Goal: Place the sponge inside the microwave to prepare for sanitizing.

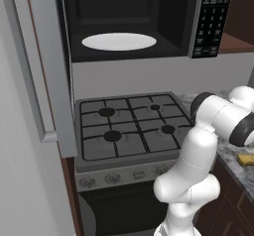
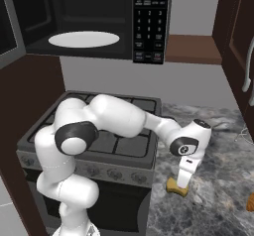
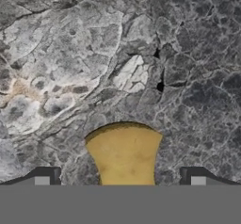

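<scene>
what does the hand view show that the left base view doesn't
The hand view looks straight down on the sponge lying on the stone counter, with the open jaws standing either side of it, not yet closed on it. The left base view has the microwave, door open, its white plate bare, and the grey stove below, plus the arm's elbow. Both share the sponge, seen small at the left base view's right edge, and the counter.
</scene>
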